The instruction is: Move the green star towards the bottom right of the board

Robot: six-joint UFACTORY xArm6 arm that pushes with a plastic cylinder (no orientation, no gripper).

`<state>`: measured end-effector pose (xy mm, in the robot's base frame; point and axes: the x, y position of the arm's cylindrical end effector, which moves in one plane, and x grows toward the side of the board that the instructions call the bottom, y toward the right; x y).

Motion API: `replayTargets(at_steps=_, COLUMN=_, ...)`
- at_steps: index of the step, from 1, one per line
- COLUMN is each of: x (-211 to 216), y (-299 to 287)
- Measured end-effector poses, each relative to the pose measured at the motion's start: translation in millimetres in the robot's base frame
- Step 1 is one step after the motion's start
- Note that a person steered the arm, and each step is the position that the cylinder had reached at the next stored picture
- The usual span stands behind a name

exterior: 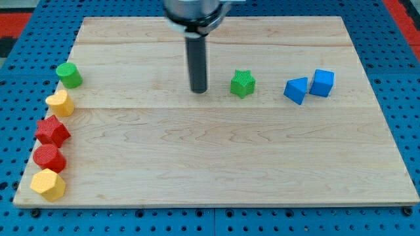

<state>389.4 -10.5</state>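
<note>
The green star [242, 84] lies on the wooden board [216, 164], right of centre in the upper part. My tip [199, 90] rests on the board a short way to the view's left of the star, apart from it. The dark rod rises from there to the view's top.
A blue triangular block [296, 90] and a blue cube [322, 82] sit right of the star. Along the left edge, top to bottom: a green cylinder [69, 75], a yellow block [60, 103], a red star [52, 131], a red cylinder [48, 158], a yellow hexagon [48, 184].
</note>
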Motion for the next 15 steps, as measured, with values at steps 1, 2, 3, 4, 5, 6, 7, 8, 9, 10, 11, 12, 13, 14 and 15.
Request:
replayTargets(at_steps=1, x=-2, y=37)
replayTargets(at_steps=2, x=0, y=35)
replayTargets(at_steps=3, x=24, y=31)
replayTargets(at_steps=4, x=40, y=73)
replayTargets(at_steps=5, x=28, y=114)
replayTargets(at_steps=6, x=24, y=105)
replayTargets(at_steps=7, x=24, y=99)
replayTargets(at_steps=8, x=24, y=94)
replayTargets(at_steps=9, x=19, y=88)
replayTargets(at_steps=10, x=11, y=78)
replayTargets(at_steps=11, x=7, y=66)
replayTargets(at_steps=12, x=1, y=57)
replayTargets(at_steps=13, x=-4, y=54)
replayTargets(at_steps=14, x=-6, y=54)
replayTargets(at_steps=15, x=-7, y=54)
